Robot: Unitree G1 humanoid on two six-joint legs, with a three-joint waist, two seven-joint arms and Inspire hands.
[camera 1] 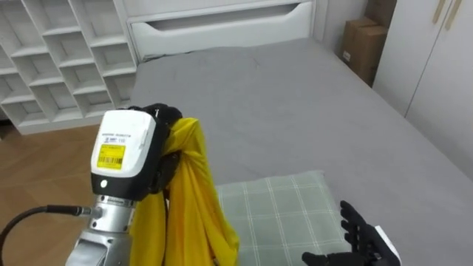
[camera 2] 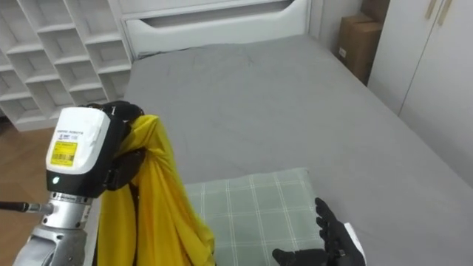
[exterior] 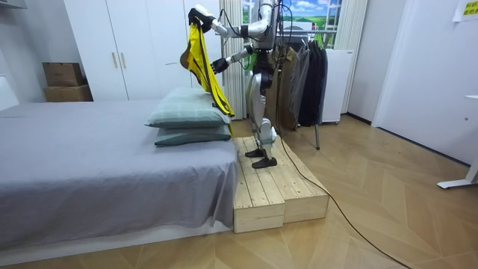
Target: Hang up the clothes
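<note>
A yellow garment (camera 1: 188, 199) hangs in folds from my left hand (camera 1: 164, 122), which is raised at the lower left and shut on the bunched top of the cloth. In the room view the garment (exterior: 203, 63) dangles down to the edge of the pillows at the bed's end. My right hand (camera 1: 362, 236) is low at the lower right, open with fingers spread, above the edge of a green checked pillow (camera 1: 281, 207) and apart from the garment. A rack of dark hanging clothes (exterior: 302, 71) stands behind me.
I stand on a wooden platform (exterior: 272, 187) at the end of a grey bed (camera 1: 295, 96). A white cubby shelf (camera 1: 59, 52) is at the far left, a cardboard box (camera 1: 362, 44) and white wardrobe doors (camera 1: 436, 66) at the right.
</note>
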